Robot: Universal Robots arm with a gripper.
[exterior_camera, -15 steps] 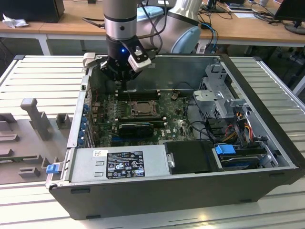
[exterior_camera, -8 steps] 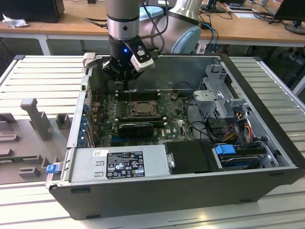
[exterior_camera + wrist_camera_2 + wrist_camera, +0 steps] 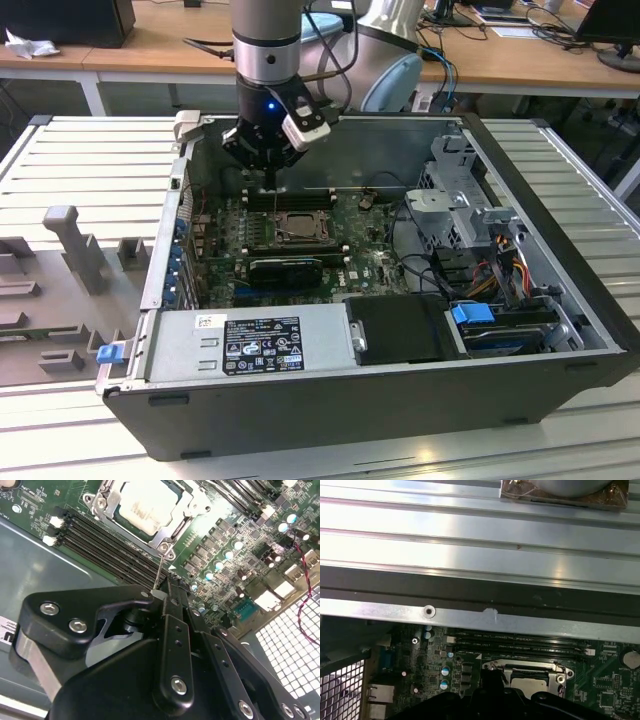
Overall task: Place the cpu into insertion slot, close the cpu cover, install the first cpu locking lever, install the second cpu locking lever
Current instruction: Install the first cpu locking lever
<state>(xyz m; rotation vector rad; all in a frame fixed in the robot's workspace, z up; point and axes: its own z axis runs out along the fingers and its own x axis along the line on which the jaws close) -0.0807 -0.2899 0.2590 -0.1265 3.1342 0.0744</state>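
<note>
Gripper (image 3: 161, 596): jaws pinched together on a thin wire lever (image 3: 159, 575), just above the memory slots (image 3: 107, 547).
Lever: springy, slim, likely to slip; best held near its free end.
Cpu (image 3: 148, 506): seated in the insertion slot (image 3: 299, 229), cpu cover (image 3: 116, 505) down around it.

I stand over a ribbed aluminium counter (image 3: 80, 150) of pale slats, lit brightly from above. Behind me runs a long wooden desk (image 3: 150, 45) strewn with cables (image 3: 440, 60), and a pale blue joint cap of my own arm shows in front of it.
</note>
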